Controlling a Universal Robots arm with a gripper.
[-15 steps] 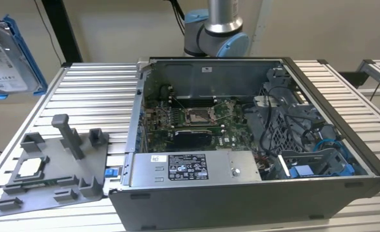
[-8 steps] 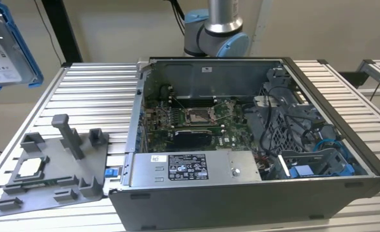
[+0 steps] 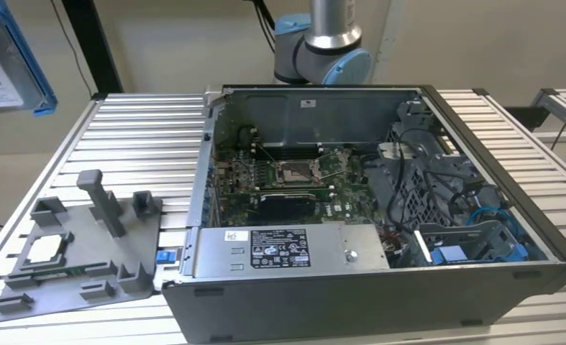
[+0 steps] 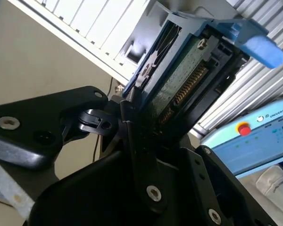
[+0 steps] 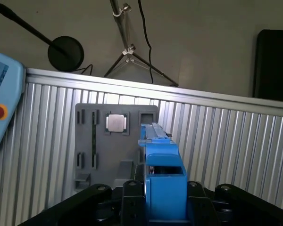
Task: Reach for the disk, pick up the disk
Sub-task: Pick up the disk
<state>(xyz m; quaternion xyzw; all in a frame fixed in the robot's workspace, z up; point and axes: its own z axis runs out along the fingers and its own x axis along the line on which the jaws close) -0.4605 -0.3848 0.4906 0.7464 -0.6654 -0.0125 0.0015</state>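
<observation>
The disk (image 3: 3,59) hangs high above the table at the exterior view's far left, its white label and blue bracket showing. In the second wrist view its green circuit-board underside (image 4: 186,77) and blue bracket face the camera. My gripper (image 4: 148,129) is shut on it, and black fingers (image 4: 132,136) clamp its lower end. In the first wrist view the disk (image 5: 162,162) stands edge-on. Its blue bracket is held between the black parts of my gripper (image 5: 165,195).
An open computer case (image 3: 513,215) sits mid-table with the arm's base (image 3: 323,50) behind it. A grey fixture plate (image 3: 90,277) carrying a small white-topped chip (image 3: 44,248) lies at the exterior view's left. A light blue pendant (image 4: 254,136) rests on the slatted table (image 3: 139,129).
</observation>
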